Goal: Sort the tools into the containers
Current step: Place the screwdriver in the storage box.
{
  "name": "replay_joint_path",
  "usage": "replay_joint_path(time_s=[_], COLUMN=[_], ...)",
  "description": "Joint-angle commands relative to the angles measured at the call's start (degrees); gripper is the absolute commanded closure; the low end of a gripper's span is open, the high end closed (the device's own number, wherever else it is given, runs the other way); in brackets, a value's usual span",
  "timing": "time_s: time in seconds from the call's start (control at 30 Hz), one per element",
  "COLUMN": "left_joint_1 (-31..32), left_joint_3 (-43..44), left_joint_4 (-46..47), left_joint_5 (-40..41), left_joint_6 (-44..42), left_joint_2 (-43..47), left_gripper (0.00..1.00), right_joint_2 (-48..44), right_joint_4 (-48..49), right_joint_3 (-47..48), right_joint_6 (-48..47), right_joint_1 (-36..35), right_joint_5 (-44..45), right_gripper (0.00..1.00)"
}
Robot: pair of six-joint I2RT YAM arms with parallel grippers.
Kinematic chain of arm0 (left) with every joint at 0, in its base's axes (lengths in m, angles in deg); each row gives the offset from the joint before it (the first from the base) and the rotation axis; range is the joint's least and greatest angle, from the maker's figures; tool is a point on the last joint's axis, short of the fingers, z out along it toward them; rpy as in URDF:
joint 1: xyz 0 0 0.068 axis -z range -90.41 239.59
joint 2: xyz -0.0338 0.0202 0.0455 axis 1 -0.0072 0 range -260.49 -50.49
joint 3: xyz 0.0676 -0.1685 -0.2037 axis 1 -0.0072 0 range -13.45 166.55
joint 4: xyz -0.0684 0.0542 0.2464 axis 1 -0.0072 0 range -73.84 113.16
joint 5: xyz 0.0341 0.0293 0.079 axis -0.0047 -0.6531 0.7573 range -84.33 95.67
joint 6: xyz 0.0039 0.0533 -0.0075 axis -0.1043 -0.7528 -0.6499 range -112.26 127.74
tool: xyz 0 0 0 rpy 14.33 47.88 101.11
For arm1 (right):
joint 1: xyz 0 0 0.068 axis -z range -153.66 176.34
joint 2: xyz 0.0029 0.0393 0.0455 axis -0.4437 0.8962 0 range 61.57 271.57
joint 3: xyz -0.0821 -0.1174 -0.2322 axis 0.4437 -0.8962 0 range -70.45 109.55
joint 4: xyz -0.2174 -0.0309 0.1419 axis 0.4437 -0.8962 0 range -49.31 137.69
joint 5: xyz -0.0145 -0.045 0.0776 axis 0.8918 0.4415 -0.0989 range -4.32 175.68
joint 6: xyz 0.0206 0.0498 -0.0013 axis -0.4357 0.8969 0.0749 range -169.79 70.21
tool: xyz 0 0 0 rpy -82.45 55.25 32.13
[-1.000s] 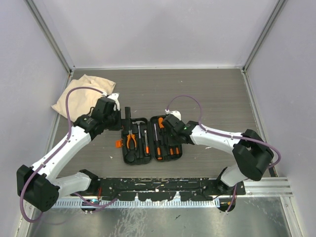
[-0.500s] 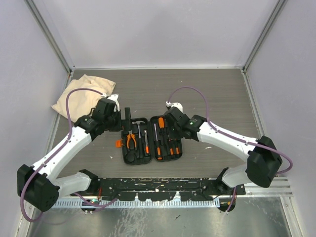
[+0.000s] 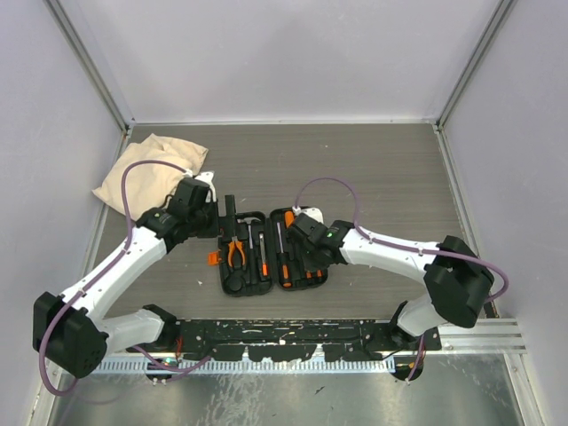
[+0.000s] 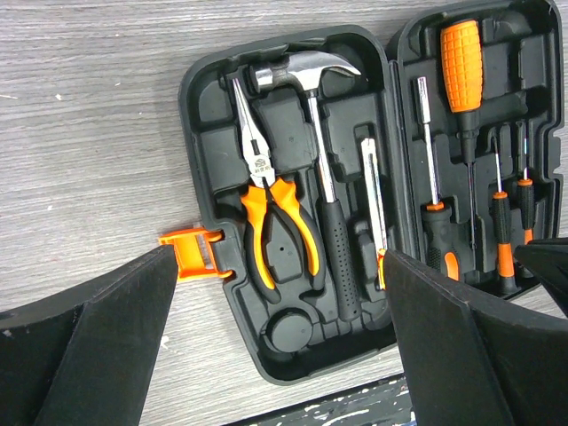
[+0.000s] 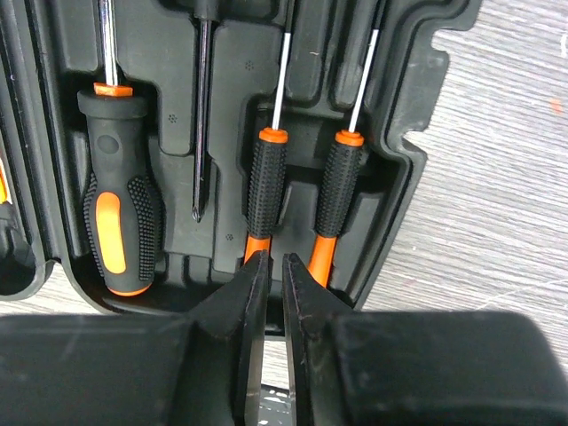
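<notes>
Black right end effector [image 5: 273,271] nearer screwdrivers [image 5: 266,177]

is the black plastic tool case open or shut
Open: both halves of the black plastic tool case lie flat, steel claw hammer and orange-handled pliers showing inside.

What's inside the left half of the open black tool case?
Orange-handled needle-nose pliers, a steel claw hammer with black grip, a slim silver tool, plus an empty round recess. The slim tool's lower end is partly covered by the left gripper's finger.

orange-and-black pliers [image 4: 264,184], black case [image 4: 206,106], beige cloth [image 3: 146,173]
</notes>
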Motion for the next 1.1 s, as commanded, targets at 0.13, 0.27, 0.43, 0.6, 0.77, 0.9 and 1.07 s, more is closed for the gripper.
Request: replay_joint_path(time_s=[0.13,0.27,0.43,0.6,0.77,0.9,1.07], left_joint_1=[-0.1,-0.1,-0.1,-0.1,-0.1,0.0,-0.1], left_joint_3=[-0.1,-0.6,-0.7,-0.4,-0.3,-0.1,0.3], left_joint_4=[3.3,3.9,3.9,4.0,4.2,4.6,4.7], left_joint_5=[-0.9,-1.3,-1.5,-1.5,-1.7,-2.2,-2.6], left_joint_6=[0.8,1.2,1.3,1.2,1.4,1.8,2.0], left_joint_2=[0.0,-0.5,-1.2,-1.5,-2.0,-2.6,-3.6], left_gripper=[0.0,0.0,0.01,0.01,0.01,0.01,0.01], right_joint_2=[1.7,2.4,3.1,4.2,4.5,6.6,9.4], right_joint_4=[3.6,4.2,3.9,0.9,-0.6,-0.6,-0.9], right_joint_3=[0.7,0.6,0.7,0.7,-2.0,-4.6,-6.5], right_joint_6=[1.0,0.9,0.9,1.3,2.3,2.3,2.6], right_joint_1=[-0.5,-0.5,-0.5,-0.5,-0.5,-0.5,-1.0], right_joint_5=[-2.1,-2.6,-2.0,-1.4,-4.0,-6.1,-7.5], right_gripper=[0.83,0.84,0.86,0.92,0.97,0.99,0.99])
